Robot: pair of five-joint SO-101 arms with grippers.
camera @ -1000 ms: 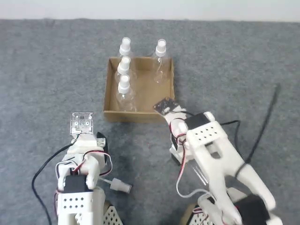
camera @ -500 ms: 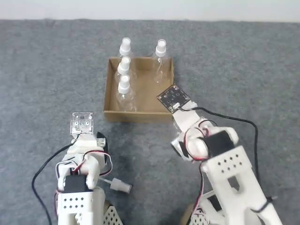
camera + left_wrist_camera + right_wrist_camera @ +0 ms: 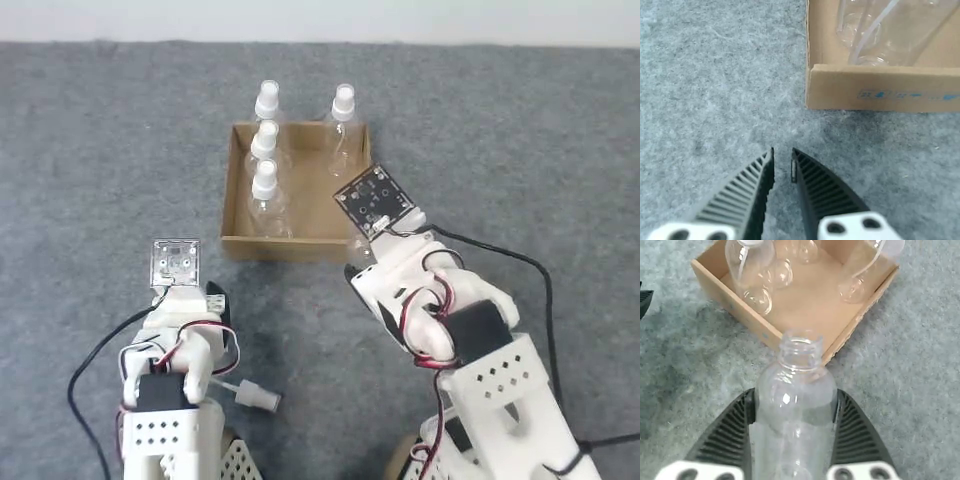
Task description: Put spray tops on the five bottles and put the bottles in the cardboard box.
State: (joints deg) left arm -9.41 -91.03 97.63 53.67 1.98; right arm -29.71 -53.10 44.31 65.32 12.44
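- I'm watching the right gripper (image 3: 794, 399) clamping a clear bottle (image 3: 796, 412) between both fingers; the bottle's neck is open, with no spray top on it.
- That bottle is hanging over the grey carpet (image 3: 100, 150), just outside the cardboard box (image 3: 285, 246), near its front right corner.
- I'm seeing the left gripper (image 3: 782, 155) hovering low over the carpet near the box's front left corner. Its fingers are drawn almost together, leaving a thin gap, and are grasping nothing.
- Four bottles with spray tops (image 3: 265, 188) are standing inside the box, three along its left side and one at the far right.
- A loose spray top (image 3: 258, 397) is lying on its side on the carpet, just beside the left arm (image 3: 172, 350).
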